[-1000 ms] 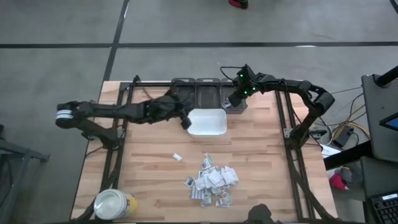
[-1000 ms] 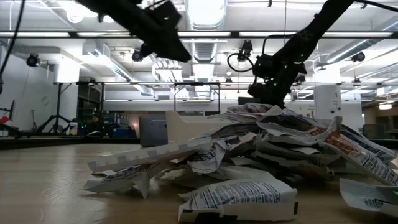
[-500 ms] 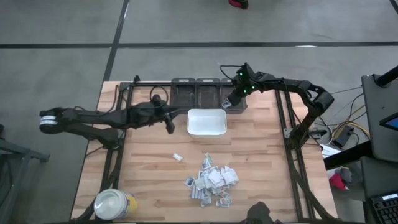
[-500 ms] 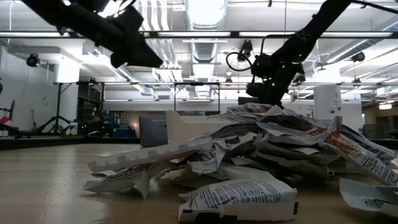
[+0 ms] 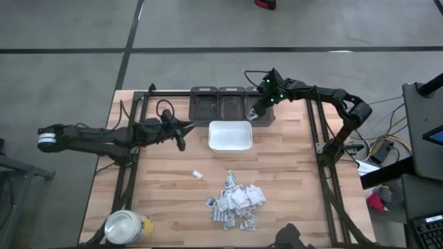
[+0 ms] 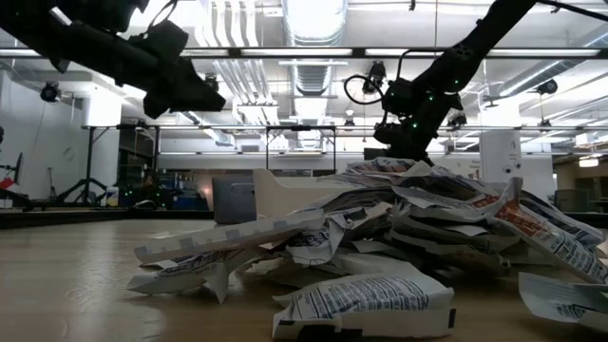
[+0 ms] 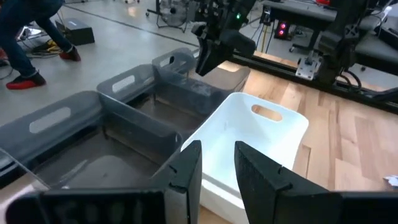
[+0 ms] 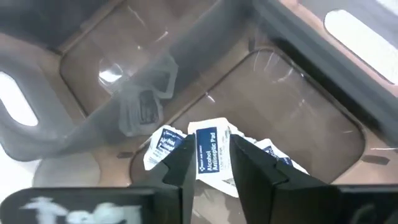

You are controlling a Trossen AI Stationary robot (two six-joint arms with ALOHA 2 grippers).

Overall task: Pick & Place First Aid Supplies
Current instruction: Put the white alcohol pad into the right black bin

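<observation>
The first aid supplies (image 5: pixel 235 200) lie in a loose heap on the near part of the table, filling the low view (image 6: pixel 408 237). One packet (image 5: pixel 197 175) lies apart. My right gripper (image 8: pixel 209 140) hangs open over the rightmost grey bin (image 5: pixel 255 104), slanting down. A few packets (image 8: pixel 163 146) lie on that bin's floor. One alcohol pad packet (image 8: pixel 208 152) shows in the gap between its fingers. My left gripper (image 5: pixel 181 136) is open and holds nothing. It hovers left of the white tray (image 5: pixel 230 135). My right gripper's fingers stand on either side of the alcohol pad packet (image 8: pixel 208 155), which sits on top of the other packets in the bin. I cannot tell whether the fingers touch it.
Three grey bins (image 5: pixel 218 100) stand in a row at the far edge, behind the white tray (image 7: pixel 249 134). A yellow jar with a white lid (image 5: pixel 127 227) stands at the near left corner. Bare wood lies between the tray and the heap.
My left gripper has drawn back from over the white tray's left end toward the table's left edge, sinking a little, with nothing in it. The tray and the packets on the table have stayed where they were.
</observation>
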